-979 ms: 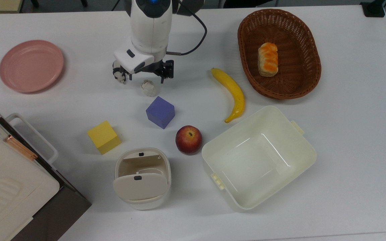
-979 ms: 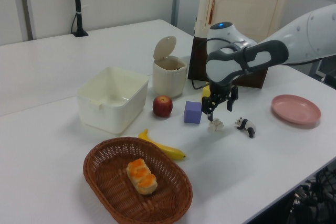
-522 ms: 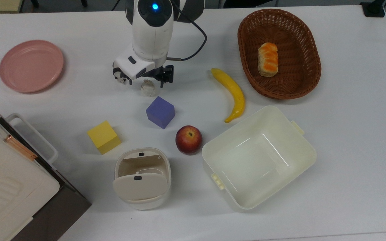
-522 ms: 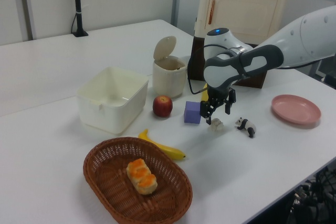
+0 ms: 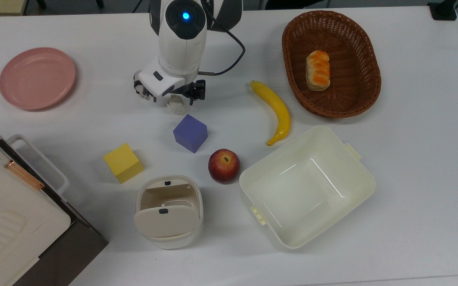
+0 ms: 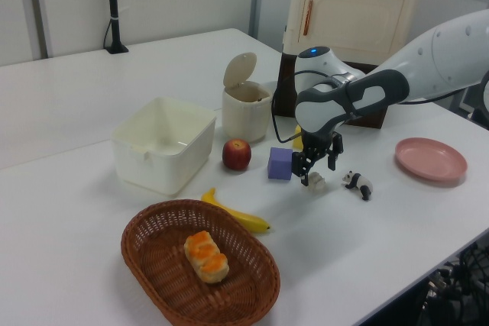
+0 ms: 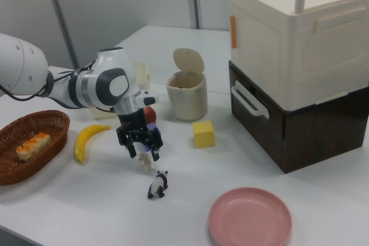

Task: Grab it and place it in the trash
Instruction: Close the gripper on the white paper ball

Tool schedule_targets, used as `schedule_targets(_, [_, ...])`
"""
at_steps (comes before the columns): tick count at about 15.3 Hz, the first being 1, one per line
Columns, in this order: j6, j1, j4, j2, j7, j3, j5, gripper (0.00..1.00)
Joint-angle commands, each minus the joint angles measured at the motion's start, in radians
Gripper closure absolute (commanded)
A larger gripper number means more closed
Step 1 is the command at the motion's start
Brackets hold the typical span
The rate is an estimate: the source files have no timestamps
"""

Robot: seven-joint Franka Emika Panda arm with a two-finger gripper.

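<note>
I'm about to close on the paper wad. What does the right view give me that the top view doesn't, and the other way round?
Right view: the gripper side-on, jaws open and low on either side of the paper wad, with the panda figurine standing whole close beside it. Top view: a look straight down into the trash bin past its raised flap, and into the bare square tub. Both: wad, bin, yellow cube, banana, pink plate.

In the top view the wad [image 5: 176, 105] lies on the counter [image 5: 412, 159] under the tool [image 5: 172, 97], cube [image 5: 190, 133] just below it (panda [image 5: 140, 88] at the top view's left); the bin [image 5: 168, 212] well below.
</note>
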Motion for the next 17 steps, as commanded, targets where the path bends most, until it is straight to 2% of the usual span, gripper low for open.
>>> schedule_targets(1, [0.017, 0.008, 0.003, 0.005, -0.004, -0.005, -0.046, 0.50])
schedule_targets(2, [0.017, 0.010, 0.003, 0.007, -0.004, -0.005, -0.049, 0.57])
schedule_targets(4, [0.017, 0.008, 0.003, 0.007, -0.004, -0.005, -0.049, 0.57])
schedule_targets(8, [0.017, 0.008, 0.003, 0.007, -0.004, -0.005, -0.049, 0.67])
schedule_targets(14, [0.011, 0.004, 0.038, -0.002, -0.004, -0.005, -0.047, 0.68])
schedule_targets(17, [0.004, -0.001, 0.059, -0.013, -0.004, -0.005, -0.044, 0.77])
